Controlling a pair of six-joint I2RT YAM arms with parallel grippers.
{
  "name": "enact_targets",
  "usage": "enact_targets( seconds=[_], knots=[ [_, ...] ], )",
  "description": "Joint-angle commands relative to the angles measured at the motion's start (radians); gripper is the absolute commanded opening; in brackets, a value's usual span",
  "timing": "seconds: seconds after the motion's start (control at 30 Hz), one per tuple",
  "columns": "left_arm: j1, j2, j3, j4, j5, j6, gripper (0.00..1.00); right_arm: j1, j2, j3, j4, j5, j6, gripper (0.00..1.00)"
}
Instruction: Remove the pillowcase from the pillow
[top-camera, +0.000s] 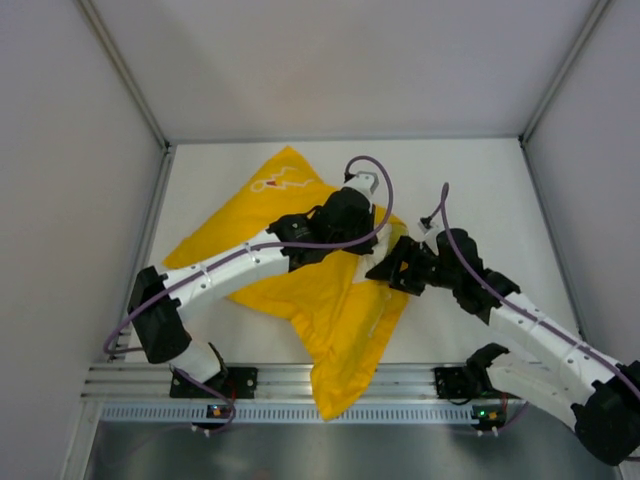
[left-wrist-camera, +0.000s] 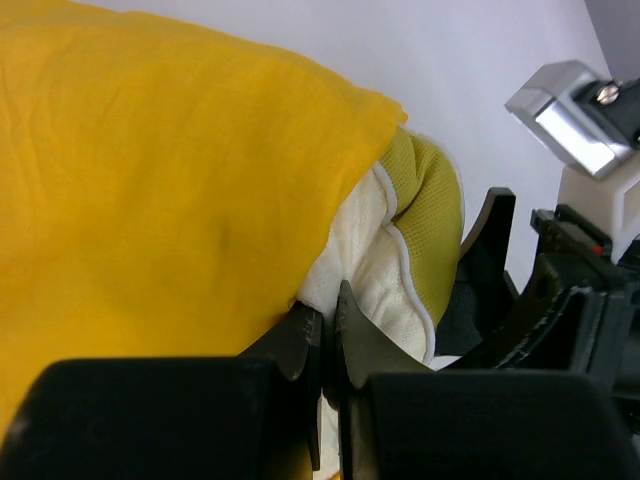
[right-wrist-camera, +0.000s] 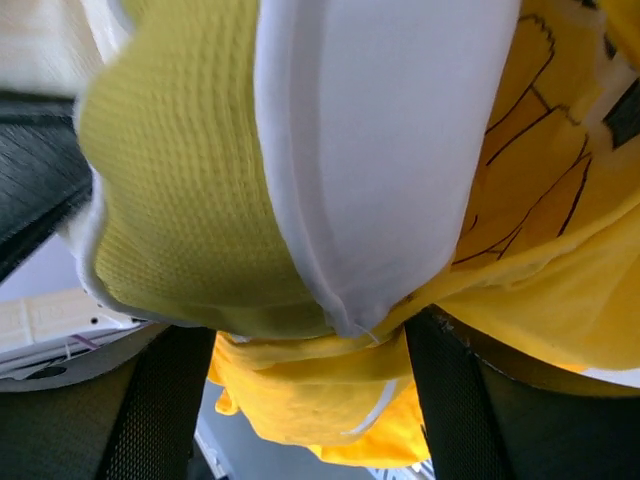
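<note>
The pillowcase lies crumpled on the white table, one corner hanging over the table's near edge. At the pillowcase's right edge its mouth is open, and the pillow pokes out there, showing cream padding and a mesh side panel; the rest is still inside. The left gripper sits at that opening with its fingers pressed almost together. I cannot tell whether cloth is caught between them. The right gripper, just right of the pillowcase's mouth, is closing on the exposed end of the pillow.
</note>
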Motion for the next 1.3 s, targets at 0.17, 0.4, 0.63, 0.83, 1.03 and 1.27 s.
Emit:
enact_targets(
  seconds=[0.17, 0.4, 0.63, 0.83, 1.03, 1.27],
  knots=[
    [0.039, 0.014, 0.112, 0.113, 0.041, 0.035, 0.0, 0.138, -0.018, 0.008, 0.048, 0.124, 0.033, 0.51],
    [0.085, 0.021, 0.127, 0.104, 0.07, 0.042, 0.0, 0.169, -0.109, -0.023, 0.002, 0.167, 0.043, 0.0],
    [0.128, 0.066, 0.136, 0.115, 0.064, 0.033, 0.0, 0.227, -0.176, -0.015, -0.029, 0.175, 0.056, 0.02],
    [0.161, 0.11, 0.152, 0.124, 0.099, 0.029, 0.0, 0.278, -0.205, -0.032, -0.049, 0.205, 0.038, 0.29],
    [0.159, 0.065, 0.093, 0.165, 0.127, 0.001, 0.0, 0.278, -0.165, -0.038, -0.01, 0.186, 0.033, 0.21],
    [0.159, 0.032, 0.082, 0.165, 0.133, 0.004, 0.0, 0.279, -0.145, -0.041, 0.01, 0.222, 0.021, 0.31]
  ],
)
